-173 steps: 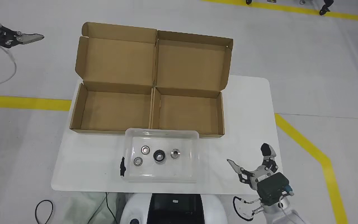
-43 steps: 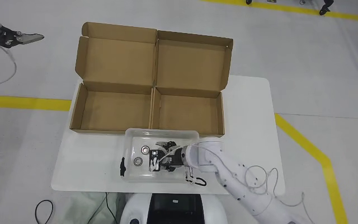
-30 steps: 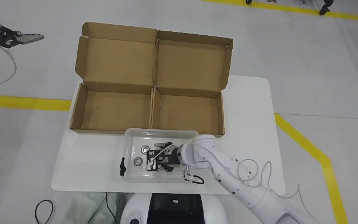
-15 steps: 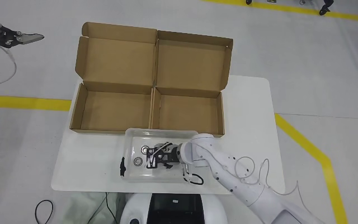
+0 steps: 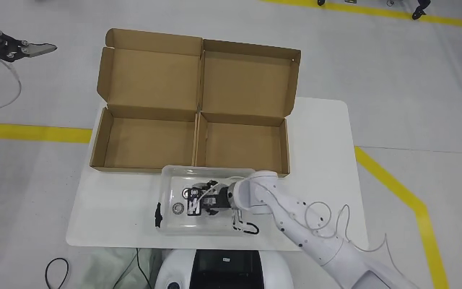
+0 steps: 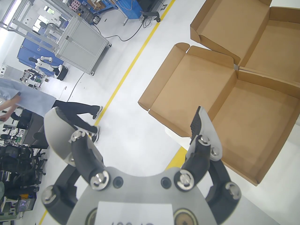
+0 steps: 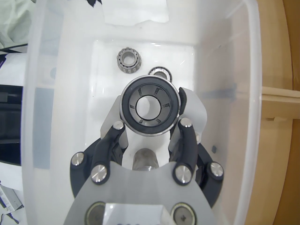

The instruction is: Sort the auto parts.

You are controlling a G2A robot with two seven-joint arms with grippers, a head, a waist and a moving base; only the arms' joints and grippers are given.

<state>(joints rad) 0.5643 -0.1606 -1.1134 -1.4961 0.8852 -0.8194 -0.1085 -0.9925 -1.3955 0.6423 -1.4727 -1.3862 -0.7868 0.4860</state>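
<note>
While two open cardboard boxes (image 5: 148,141) wait behind it, the bin is where the pick stands.
Inside the clear plastic bin (image 7: 42,76), the right gripper (image 5: 196,202) has its fingers closed around the black-faced bearing (image 7: 150,87); the left gripper (image 6: 126,118) hangs wide open, well apart from the bin. Best to lift straight up, clearing the bin wall and the two smaller roller bearings (image 7: 129,61) just beside.

Floor (image 5: 404,65): pale grey, glossy, marked with yellow lines (image 5: 43,133). White tabletop (image 5: 317,144), rounded corners. Far end of hall: blue cabinets (image 6: 131,3), aluminium-framed enclosure (image 6: 77,40). Lighting bright, even.
</note>
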